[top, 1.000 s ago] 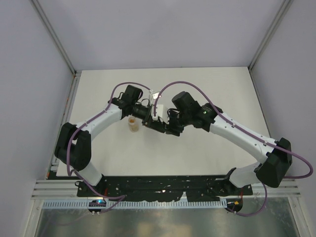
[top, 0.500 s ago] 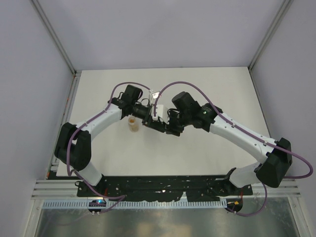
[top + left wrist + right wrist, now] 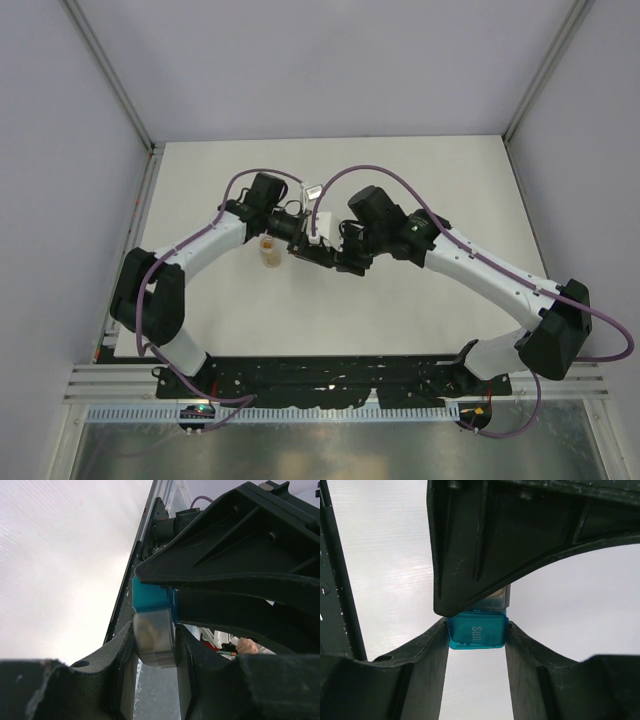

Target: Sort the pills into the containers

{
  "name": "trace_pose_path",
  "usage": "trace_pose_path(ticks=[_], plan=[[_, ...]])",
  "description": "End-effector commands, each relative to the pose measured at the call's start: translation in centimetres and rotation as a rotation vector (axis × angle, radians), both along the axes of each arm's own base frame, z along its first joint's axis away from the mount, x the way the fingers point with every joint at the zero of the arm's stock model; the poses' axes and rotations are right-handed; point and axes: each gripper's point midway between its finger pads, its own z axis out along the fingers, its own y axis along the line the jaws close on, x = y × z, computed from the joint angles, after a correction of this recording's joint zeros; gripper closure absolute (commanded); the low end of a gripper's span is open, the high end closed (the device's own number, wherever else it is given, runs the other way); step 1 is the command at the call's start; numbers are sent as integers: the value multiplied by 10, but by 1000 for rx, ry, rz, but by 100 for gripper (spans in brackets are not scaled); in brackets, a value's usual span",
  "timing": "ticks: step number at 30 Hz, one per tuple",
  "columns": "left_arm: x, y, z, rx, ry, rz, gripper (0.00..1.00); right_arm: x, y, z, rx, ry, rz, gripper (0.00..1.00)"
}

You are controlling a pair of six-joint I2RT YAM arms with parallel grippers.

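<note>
No pill is clearly seen in any view, so it cannot be told how much sorting is done. A pale shape is glimpsed through the cloudy wall of the grey container point(image 3: 154, 640), but whether it is a pill cannot be told.

Both containers are held off the table point(image 3: 420, 170), at the middle where the two arms meet. The left gripper point(image 3: 155, 634) is closed on the grey container, which is pinched between its two fingers. The teal container point(image 3: 477, 632), marked "Sun", is clamped in the same way by the right gripper point(image 3: 476, 626). The two boxes are pressed end to end and are touching; whether they are joined or merely butted together cannot be told.

The task is judged to be at a handling step on the containers themselves, with the placing of pills yet to be shown.

To the left of the grippers, a small clear vial point(image 3: 270, 253) with an orange-brown top is seen upright on the table, just beside the left arm. A sideways sweep by that arm could knock it over. The grippers are crowded against each other, so little room is left between them.
</note>
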Motion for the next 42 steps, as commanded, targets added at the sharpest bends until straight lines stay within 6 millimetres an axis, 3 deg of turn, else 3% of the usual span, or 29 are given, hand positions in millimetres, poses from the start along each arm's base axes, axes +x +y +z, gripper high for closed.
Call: trace_pose_path(ticks=[1,4,9,16,26,34,42], plan=[[-2,-4,15,-73,-31,-26,79,4,7,24,71,-53,-11,93],[-2,-5,17,-90,-15,-24,100,5,7,24,71,-55,-16,84],[-3,-5,18,-109,-4,-24,100,8,6,23,68,-55,-36,52],[3,1,20,-126,5,-3,100,6,4,24,73,-52,-46,31],[9,12,24,-138,-31,28,100,9,-5,43,125,-57,-80,26],[6,16,27,-142,-71,25,100,9,-10,59,220,35,-81,25],[-1,19,35,-146,-124,19,100,4,0,64,290,157,-25,25]])
